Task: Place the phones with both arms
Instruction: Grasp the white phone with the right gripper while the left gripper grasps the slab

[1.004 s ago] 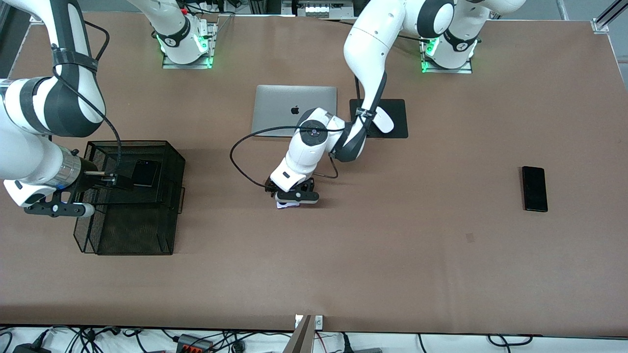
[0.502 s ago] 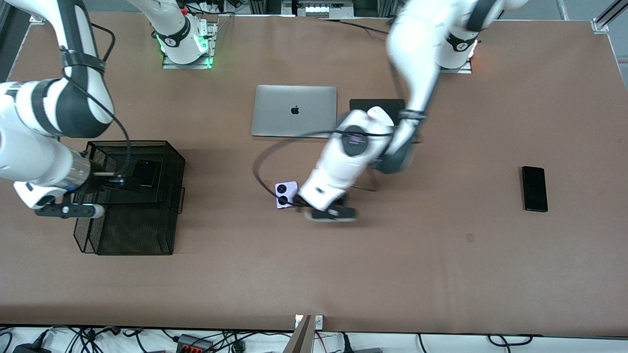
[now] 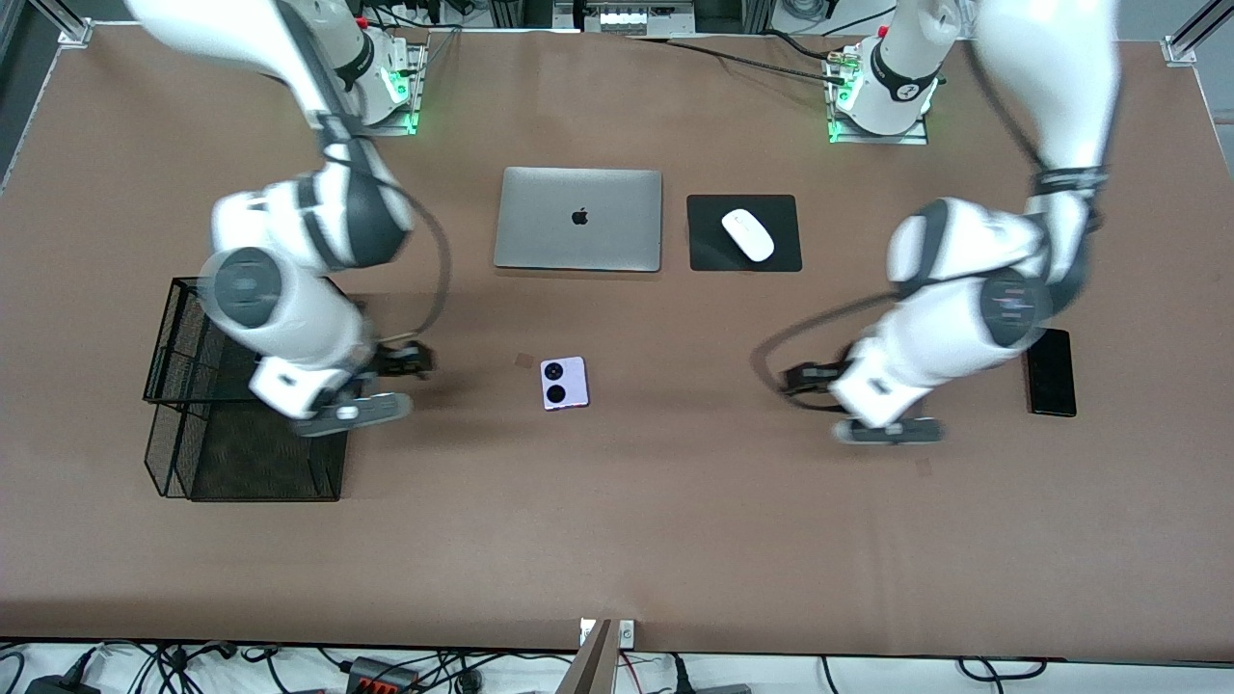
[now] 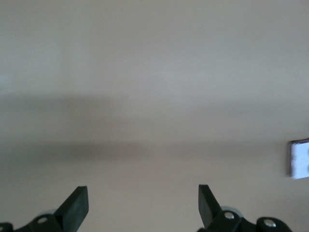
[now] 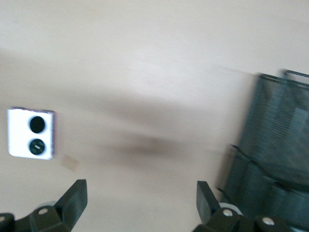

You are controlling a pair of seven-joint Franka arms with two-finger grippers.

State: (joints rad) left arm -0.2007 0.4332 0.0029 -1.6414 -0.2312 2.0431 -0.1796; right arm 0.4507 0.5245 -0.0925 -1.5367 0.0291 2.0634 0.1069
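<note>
A squarish lilac-white phone (image 3: 564, 383) with two black circles lies flat on the brown table, nearer the front camera than the laptop. It also shows in the left wrist view (image 4: 299, 159) and the right wrist view (image 5: 31, 133). A long black phone (image 3: 1053, 378) lies toward the left arm's end, partly covered by the left arm. My left gripper (image 3: 805, 376) (image 4: 143, 191) is open over bare table between the two phones. My right gripper (image 3: 403, 359) (image 5: 140, 186) is open and holds nothing, over the table between the mesh basket and the lilac phone.
A black wire-mesh basket (image 3: 183, 463) (image 5: 275, 145) stands toward the right arm's end, partly covered by the right arm. A shut silver laptop (image 3: 578, 219) lies nearer the bases. Beside it a white mouse (image 3: 748, 234) rests on a black pad (image 3: 786, 253).
The left arm has swung away from the lilac phone toward its own end, leaving the phone on the table. The right arm has come off the basket toward the table's middle.
</note>
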